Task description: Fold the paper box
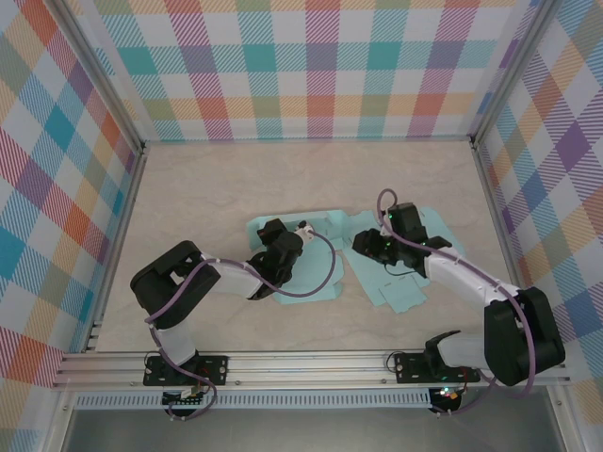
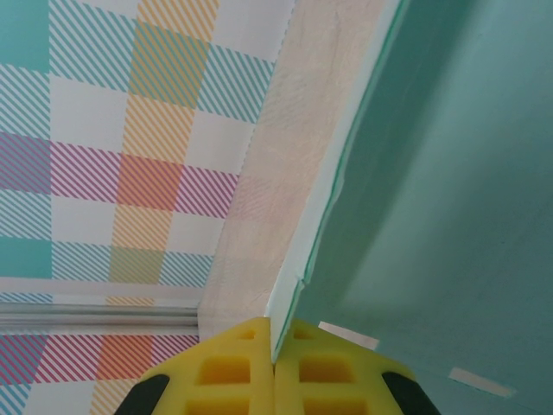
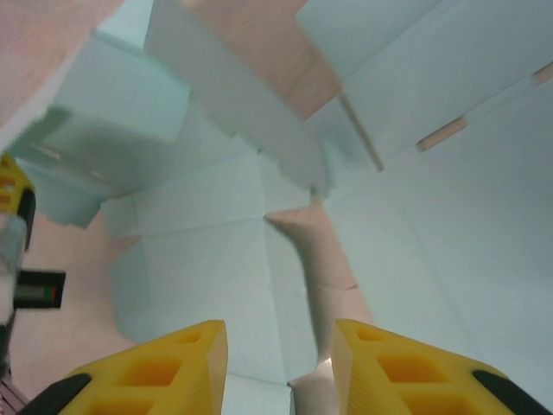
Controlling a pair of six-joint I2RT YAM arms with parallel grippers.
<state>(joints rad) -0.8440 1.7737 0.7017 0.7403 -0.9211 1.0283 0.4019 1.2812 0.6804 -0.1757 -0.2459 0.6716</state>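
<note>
We see the left hand [image 2: 274, 337] pinching an edge of the paper box [image 1: 400, 297]; right hand [image 3: 281, 350], at its 3 o'clock, hangs spread and empty over it.

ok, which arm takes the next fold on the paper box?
Right, probably. The left gripper is shut on an edge of the paper box, anchoring it; the right gripper hangs open over the flaps, free to push.

Far tabletop [image 1: 283, 179] open — paper box [image 1: 400, 297], left arm [image 1: 226, 278], right arm [image 1: 462, 273] crowd the middle.
</note>
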